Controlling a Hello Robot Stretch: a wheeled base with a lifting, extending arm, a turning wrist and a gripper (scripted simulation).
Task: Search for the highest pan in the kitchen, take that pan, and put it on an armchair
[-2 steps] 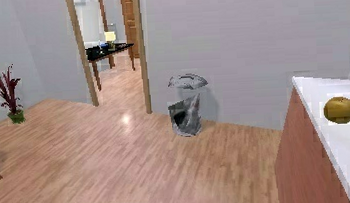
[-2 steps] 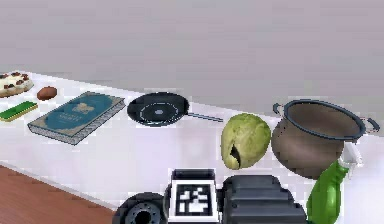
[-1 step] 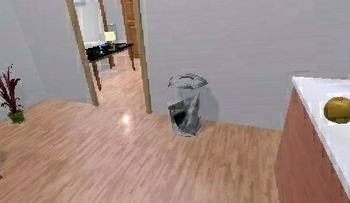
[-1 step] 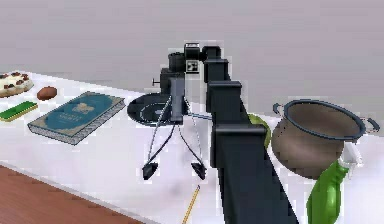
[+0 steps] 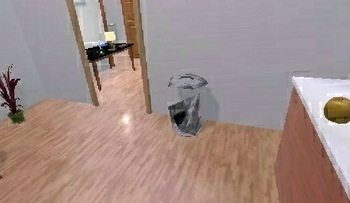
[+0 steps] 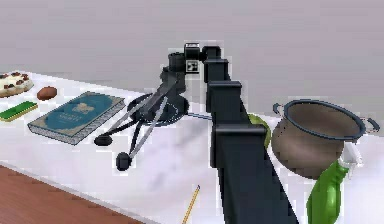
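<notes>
In the arm side view my arm point(image 6: 228, 130) reaches out over a white countertop point(image 6: 170, 175). At its far end the gripper point(image 6: 112, 150) points its two thin fingers point(image 6: 140, 130) down toward the view's left. A dark, flat, round thing like a pan point(image 6: 178, 110) lies on the counter just behind the gripper's body. The gripper holds nothing.
On the counter lie a teal book point(image 6: 75, 115), a brown pot point(image 6: 315, 130), a green bottle point(image 6: 327, 195), a pencil point(image 6: 190, 205) and a plate of food point(image 6: 12, 80). The forward view has a bin point(image 5: 188, 107), a doorway point(image 5: 115, 53), a plant point(image 5: 7, 93) and open wood floor point(image 5: 106, 158).
</notes>
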